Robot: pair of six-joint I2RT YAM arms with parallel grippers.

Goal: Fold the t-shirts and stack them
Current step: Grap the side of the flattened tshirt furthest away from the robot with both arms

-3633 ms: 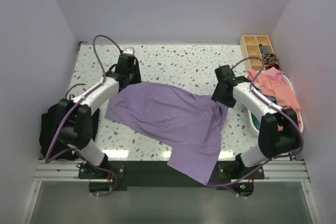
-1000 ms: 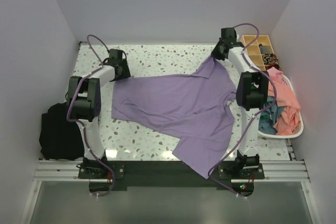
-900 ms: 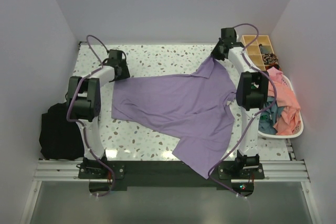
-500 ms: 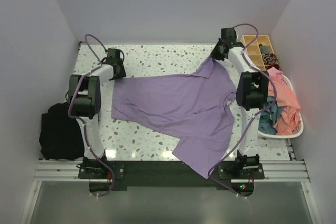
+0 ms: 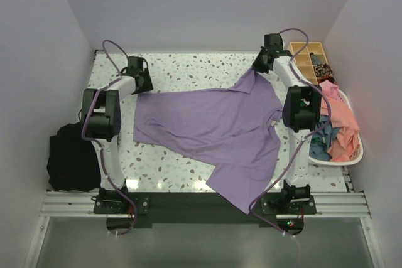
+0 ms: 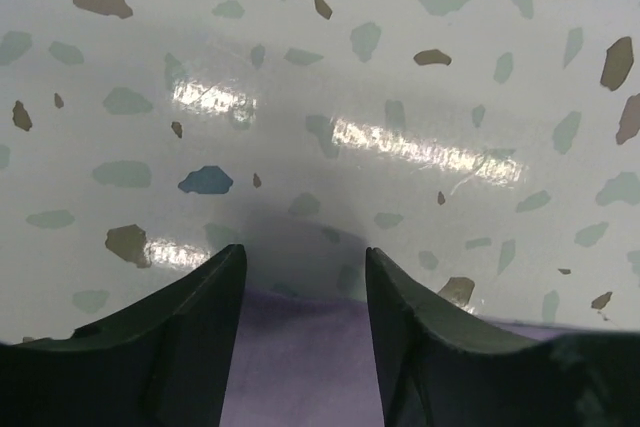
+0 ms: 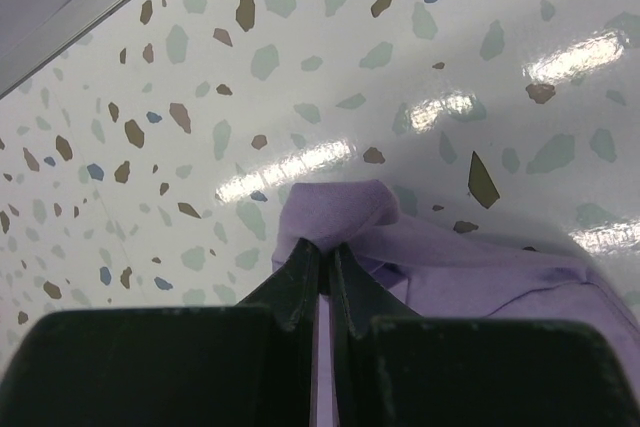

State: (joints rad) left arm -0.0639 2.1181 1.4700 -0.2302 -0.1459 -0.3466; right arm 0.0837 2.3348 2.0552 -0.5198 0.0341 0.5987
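My right arm has reached from mid-desk to the far edge over the last few seconds, drawing the lavender t-shirt [image 5: 213, 127] out into a broad, mostly flat spread on the speckled desk [image 5: 188, 67]. One end of it trails over the near edge.

My right jaws are pressed together on a small puckered fold at the shirt's far right corner, close to the wooden organiser [image 5: 308, 54]. My left jaws have let go and stand spread just above the far left edge, with purple cloth showing between them. I cannot tell whether they touch it.

A salmon-pink t-shirt [image 5: 339, 111] and a teal one [image 5: 323, 145] wait in the white basket [image 5: 353, 155] at right. A black fabric bundle [image 5: 69, 158] sits off to the left.

By its look the cloth is light and limp, so it should sag and crease wherever it goes unsupported and slide easily on the glossy top. It is best pinched at two corners or seams together, shoulders or hem, so that it travels as one sheet. The skewed near end likely wants straightening before any fold.
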